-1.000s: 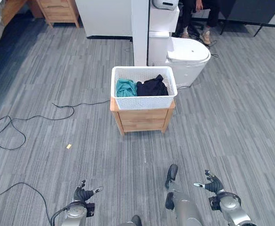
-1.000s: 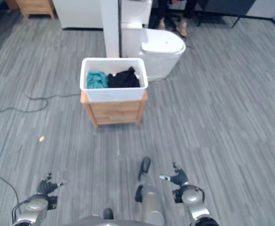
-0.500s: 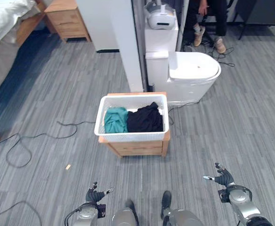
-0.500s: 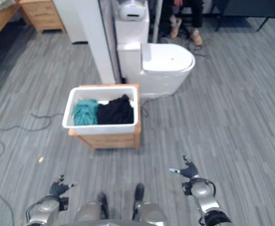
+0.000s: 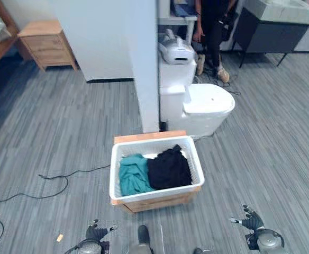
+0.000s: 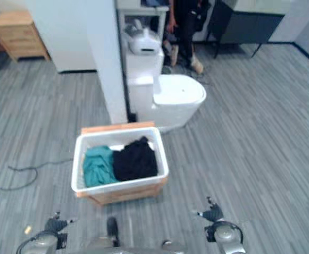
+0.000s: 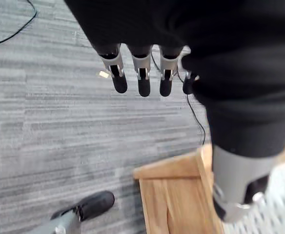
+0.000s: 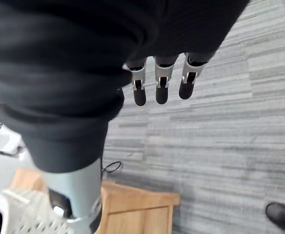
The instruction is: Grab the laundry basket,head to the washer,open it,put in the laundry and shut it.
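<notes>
The white basket point(image 5: 155, 170), holding teal and black laundry point(image 5: 152, 172), sits on a low wooden stand point(image 5: 160, 202) at twelve o'clock, within reach for grabbing, while the left hand point(image 5: 94, 235) at seven o'clock and the right hand point(image 5: 251, 225) at five o'clock hang empty, fingers straight and spread, ready to flank its sides.

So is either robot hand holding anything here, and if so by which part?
Nothing is held. The left robot hand and right robot hand hang open over bare floor, apart from the laundry basket on its wooden stand.
</notes>
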